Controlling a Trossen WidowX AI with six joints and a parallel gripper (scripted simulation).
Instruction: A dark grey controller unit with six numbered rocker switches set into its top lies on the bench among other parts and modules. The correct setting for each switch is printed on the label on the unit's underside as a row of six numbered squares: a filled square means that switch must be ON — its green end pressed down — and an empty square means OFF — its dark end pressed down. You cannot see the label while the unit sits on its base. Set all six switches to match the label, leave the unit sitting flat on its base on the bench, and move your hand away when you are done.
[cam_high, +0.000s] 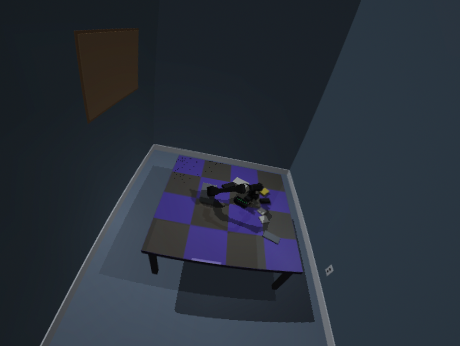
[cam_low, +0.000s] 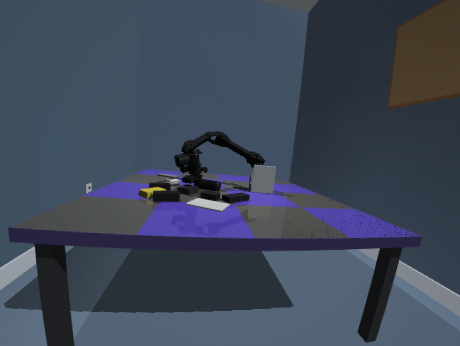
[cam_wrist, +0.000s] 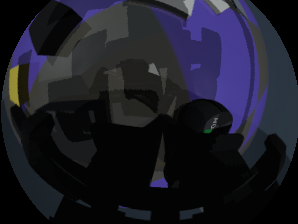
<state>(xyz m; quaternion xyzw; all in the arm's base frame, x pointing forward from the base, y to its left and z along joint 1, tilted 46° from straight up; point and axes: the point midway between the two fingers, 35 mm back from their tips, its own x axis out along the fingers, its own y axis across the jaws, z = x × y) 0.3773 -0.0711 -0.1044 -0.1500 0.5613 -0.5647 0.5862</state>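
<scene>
The dark controller unit (cam_high: 242, 201) (cam_low: 209, 185) lies on the bench beside the gripper, with a row of small green marks showing in the top view. In the wrist view a rounded dark body (cam_wrist: 200, 114) at right of centre shows a small green patch and pale lettering, partly behind the fingers. The separate switch positions are too small or hidden to read, and no underside label shows. My gripper (cam_high: 254, 198) (cam_low: 199, 182) (cam_wrist: 163, 121) is shut and empty, pointing down low beside the unit. Contact with it cannot be told.
A yellow block (cam_high: 264, 191) (cam_low: 151, 192) (cam_wrist: 15, 85) and dark modules (cam_high: 265, 201) (cam_low: 166, 196) lie near the gripper. A white plate (cam_high: 240, 180) (cam_low: 208, 204) lies flat. Pale parts (cam_high: 264, 219) and a grey plate (cam_high: 271, 237) lie beyond. A pale panel (cam_low: 263, 179) stands by the arm's base.
</scene>
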